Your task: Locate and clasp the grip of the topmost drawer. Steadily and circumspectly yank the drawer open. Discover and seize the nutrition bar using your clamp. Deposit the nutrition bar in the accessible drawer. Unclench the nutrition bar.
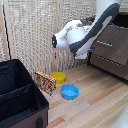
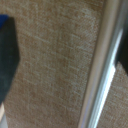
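- Claw (image 2: 65,60): dark fingers (image 2: 7,55), one blue-tipped, straddle the handle (image 2: 102,65) with a wide gap on one side only, part open, holding nothing; hidden behind the arm in the exterior view.
- Topmost drawer (image 1: 112,42): grey-brown woven-looking front, silver bar handle, on the exterior view's right.
- Nutrition bar (image 1: 45,82): flat red-orange speckled packet, standing tilted on the wood-plank floor (image 1: 95,95), beside the black bin (image 1: 20,95).
- Round yellow bowl (image 1: 58,77) and blue bowl (image 1: 69,91) close by.
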Controlling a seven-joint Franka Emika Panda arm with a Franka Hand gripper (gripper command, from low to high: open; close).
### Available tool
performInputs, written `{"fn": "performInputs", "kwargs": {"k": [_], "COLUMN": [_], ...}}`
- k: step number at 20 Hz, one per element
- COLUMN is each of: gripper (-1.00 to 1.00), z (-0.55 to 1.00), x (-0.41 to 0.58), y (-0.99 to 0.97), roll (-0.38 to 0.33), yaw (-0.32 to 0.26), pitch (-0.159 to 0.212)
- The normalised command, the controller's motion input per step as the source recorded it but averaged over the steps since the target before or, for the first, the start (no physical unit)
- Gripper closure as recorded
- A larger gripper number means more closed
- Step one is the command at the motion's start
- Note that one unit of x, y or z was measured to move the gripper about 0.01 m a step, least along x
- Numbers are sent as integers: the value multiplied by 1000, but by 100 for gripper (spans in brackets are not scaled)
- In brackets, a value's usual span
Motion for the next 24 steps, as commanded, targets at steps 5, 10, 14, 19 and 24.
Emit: {"fn": "performInputs", "kwargs": {"k": [5,10,14,19,24], "gripper": [-100,-100,-100,-100,-100], "z": [155,307,431,405,361], "x": [258,332,156,18,0], "y": [651,727,418,189,155], "roll": [3,25,190,194,212], "yaw": [-17,-72,-169,-265,-273], "pitch": [120,32,-5,-13,-4]}}
